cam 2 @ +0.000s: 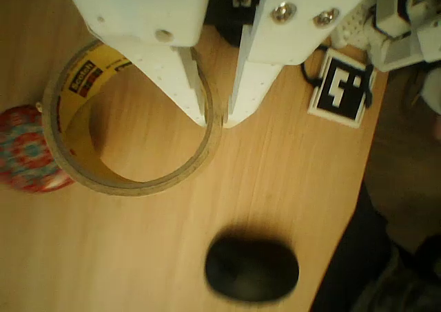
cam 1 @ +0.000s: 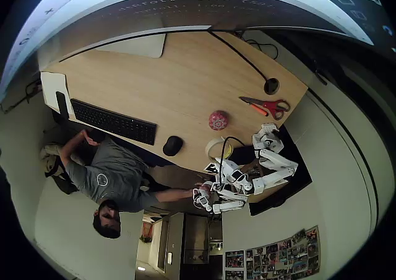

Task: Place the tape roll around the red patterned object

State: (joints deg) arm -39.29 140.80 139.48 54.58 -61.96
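Because the tape roll (cam 2: 131,119) looks light and stiff, the gripper (cam 2: 215,119) pinching its thin wall suits carrying it over the ball (cam 2: 24,150).

Strong fisheye distortion is seen in the overhead view, where the wooden table (cam 1: 179,82) is evenly lit and the corners are lost to black. In the wrist view, warm light is given, the dark mouse (cam 2: 251,268) is blurred, and soft shadows are cast beneath it.
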